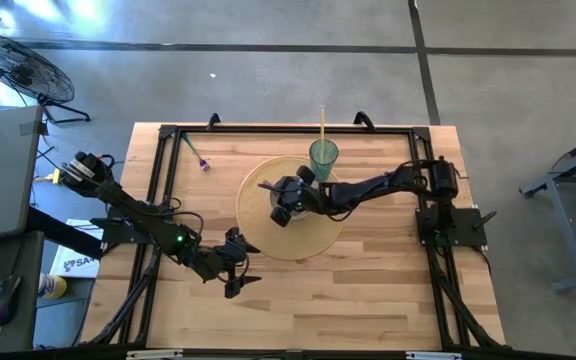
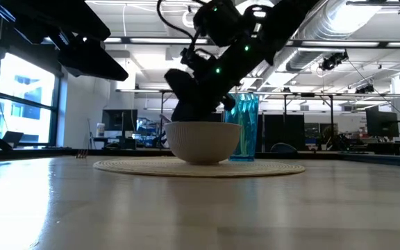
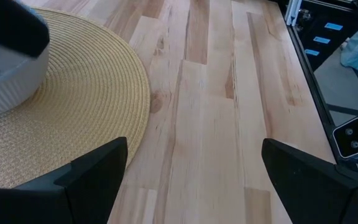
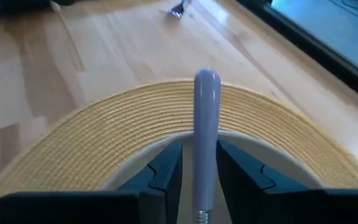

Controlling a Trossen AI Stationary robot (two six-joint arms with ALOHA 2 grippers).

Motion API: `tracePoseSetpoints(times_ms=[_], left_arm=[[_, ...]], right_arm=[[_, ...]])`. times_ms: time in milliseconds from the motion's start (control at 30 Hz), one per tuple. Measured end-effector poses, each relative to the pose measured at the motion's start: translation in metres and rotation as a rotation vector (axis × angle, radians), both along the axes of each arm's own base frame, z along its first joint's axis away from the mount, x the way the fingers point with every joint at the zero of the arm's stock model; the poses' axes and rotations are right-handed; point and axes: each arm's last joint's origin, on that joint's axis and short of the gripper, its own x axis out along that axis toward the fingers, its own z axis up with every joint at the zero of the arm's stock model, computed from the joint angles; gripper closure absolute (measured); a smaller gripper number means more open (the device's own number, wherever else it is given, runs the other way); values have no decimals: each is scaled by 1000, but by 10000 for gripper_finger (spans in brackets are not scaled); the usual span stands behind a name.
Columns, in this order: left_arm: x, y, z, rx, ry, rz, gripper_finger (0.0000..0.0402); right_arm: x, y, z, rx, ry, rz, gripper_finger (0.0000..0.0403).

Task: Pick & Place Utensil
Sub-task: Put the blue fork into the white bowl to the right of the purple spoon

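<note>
Left gripper [image 1: 236, 268]: nearest the bottom edge of the overhead view, hovering over bare wood at about 7 o'clock from the placemat; fingers [image 3: 89, 177] spread wide with nothing between them.
Room near left gripper: open planks of the wooden table [image 1: 368, 290] run out toward 4 and 5 o'clock, no clutter there (the mat's rim sits just beside one finger in the left wrist view).
Placemat [image 1: 313, 235]: round woven straw disc at table centre; its edge stops well short of the black frame rail [image 1: 423, 225] on the right side.
Bowl [image 2: 203, 142]: white, ribbed, standing on the placemat, largely under the right arm from above.
Right gripper [image 1: 286, 200]: reaching in from 3 o'clock, poised directly over the bowl; fingers [image 4: 166, 168] part open around a utensil handle.
Utensil [image 4: 205, 134]: lavender rounded handle between the two fingers and sticking out past them, over the bowl; its working end is hidden from me.
Cup [image 1: 323, 155]: translucent green, at roughly 1 o'clock from the bowl on the mat's rim, holding a yellow straw [image 1: 321, 125] upright.
Fork [image 1: 196, 152]: green handle with purple end, lying loose on the wood at about 10 o'clock from the mat, well apart from both grippers.
Beyond the table: a floor fan [image 1: 18, 65] off at 10 o'clock.
</note>
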Motion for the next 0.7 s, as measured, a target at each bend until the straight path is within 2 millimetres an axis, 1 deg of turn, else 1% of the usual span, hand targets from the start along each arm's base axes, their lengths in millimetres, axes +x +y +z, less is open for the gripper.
tracePoseSetpoints(times_ms=[167, 233, 333, 433, 533, 700], left_arm=[[0, 0, 0, 0, 0, 0, 34], [0, 0, 0, 0, 0, 0, 34], [0, 0, 0, 0, 0, 0, 34], [0, 0, 0, 0, 0, 0, 34], [0, 0, 0, -2, -2, 2, 34], [3, -1, 5, -27, -54, 26, 34]], right_arm=[[-10, 15, 30, -15, -24, 24, 313], [-16, 26, 43, -28, -28, 36, 315], [-24, 50, 57, -45, -46, 73, 319], [-29, 79, 62, -65, -57, 117, 320], [-35, 109, 62, -80, -61, 170, 320], [-49, 154, 61, -74, -63, 258, 320]])
